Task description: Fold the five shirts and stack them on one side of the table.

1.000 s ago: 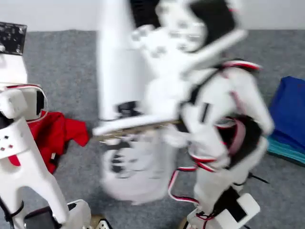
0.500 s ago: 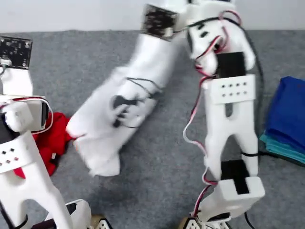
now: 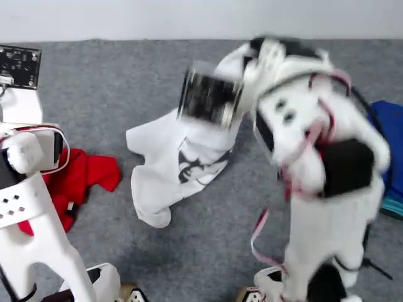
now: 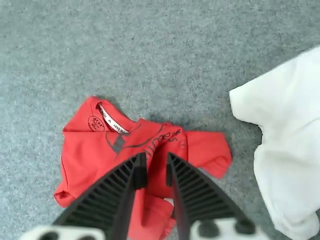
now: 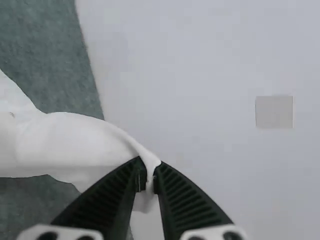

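Observation:
A white shirt with a black print lies crumpled on the grey table, one end lifted toward the back. My right gripper is shut on a fold of that white shirt, held up above the table's far edge. The right arm is blurred at the centre right. A red shirt lies crumpled at the left, also seen as the red shirt in the high view. My left gripper hovers over it, fingers nearly together with nothing held.
Folded blue and teal shirts are stacked at the right edge. The left arm stands at the front left beside a circuit board. Bare grey felt lies at the back left, and a pale wall rises behind.
The right arm swung the white shirt from in front of the camera out over the table and set most of it down at the centre. The left arm stayed put.

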